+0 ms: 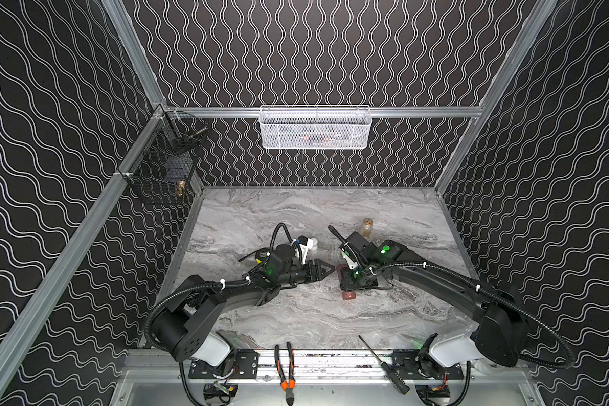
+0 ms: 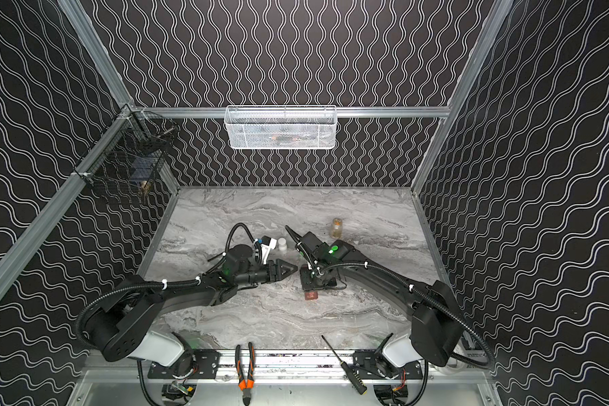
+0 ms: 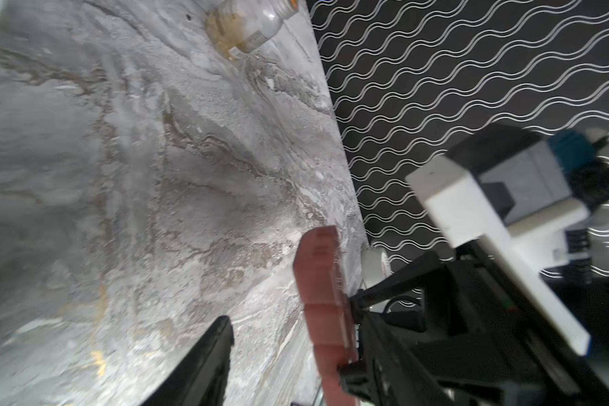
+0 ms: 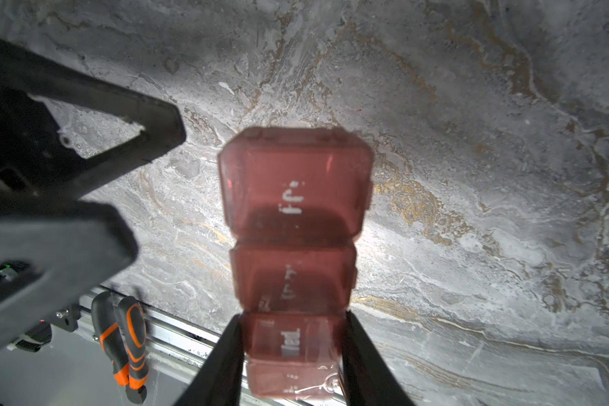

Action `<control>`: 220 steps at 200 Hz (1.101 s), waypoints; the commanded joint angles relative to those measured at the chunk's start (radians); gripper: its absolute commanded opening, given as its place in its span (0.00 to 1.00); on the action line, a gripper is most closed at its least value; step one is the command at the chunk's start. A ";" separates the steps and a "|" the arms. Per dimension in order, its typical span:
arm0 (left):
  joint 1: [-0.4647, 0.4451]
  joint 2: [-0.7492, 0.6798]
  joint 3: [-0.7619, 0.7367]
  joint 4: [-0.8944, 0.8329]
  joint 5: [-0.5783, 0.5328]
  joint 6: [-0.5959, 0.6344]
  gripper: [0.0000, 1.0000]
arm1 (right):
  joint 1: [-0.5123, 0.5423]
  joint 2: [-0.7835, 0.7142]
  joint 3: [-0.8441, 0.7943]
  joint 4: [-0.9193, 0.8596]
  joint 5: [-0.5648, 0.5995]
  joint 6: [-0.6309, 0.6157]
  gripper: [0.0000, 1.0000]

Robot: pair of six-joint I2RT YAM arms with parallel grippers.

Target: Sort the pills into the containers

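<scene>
The dark reddish-brown plastic strip of 4 joined lidded compartments is clasped across its width by the right gripper. It is held low over the grey marbled worktop, just right of centre. Whether it rests on the surface or is carried slightly above it cannot be told. The grip is taken near 1 end, so most of the strip juts out unsupported. All lids in view appear closed, and no loose pills are seen.

The left gripper is pointed at the strip from the left. Its jaws are parted with nothing between them, and its tips are just beside the strip but apart from it.

The main risk is judged to be leverage. If a lid is pried or pushed at the unsupported end, the strip could be twisted in the right gripper's hold or slid out of it, since smooth plastic is pinched by only 2 narrow fingers. With the 2 grippers so near, a slightly misjudged approach could bring finger against finger instead of finger against lid. The clear bottle with a yellowish tint stands just beyond the right arm, and the small white cylinder stands on the far side of the left gripper. Either could be toppled by a wide swing.
</scene>
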 commanded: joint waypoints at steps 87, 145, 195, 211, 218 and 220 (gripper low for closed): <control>-0.069 0.075 0.043 0.051 0.030 -0.008 0.63 | 0.012 -0.008 0.022 -0.004 -0.011 -0.017 0.40; -0.087 0.126 0.053 0.120 0.045 -0.045 0.49 | 0.025 -0.001 0.029 0.007 -0.013 -0.012 0.40; -0.089 0.122 0.048 0.107 0.036 -0.040 0.39 | 0.032 0.003 0.030 0.007 -0.008 -0.012 0.40; -0.089 0.124 0.048 0.113 0.039 -0.043 0.35 | 0.034 0.003 0.031 0.007 -0.006 -0.013 0.40; -0.089 0.125 0.048 0.114 0.039 -0.044 0.33 | 0.035 0.001 0.031 0.007 -0.005 -0.013 0.40; -0.089 0.126 0.048 0.114 0.038 -0.044 0.32 | 0.036 0.002 0.031 0.007 -0.005 -0.012 0.40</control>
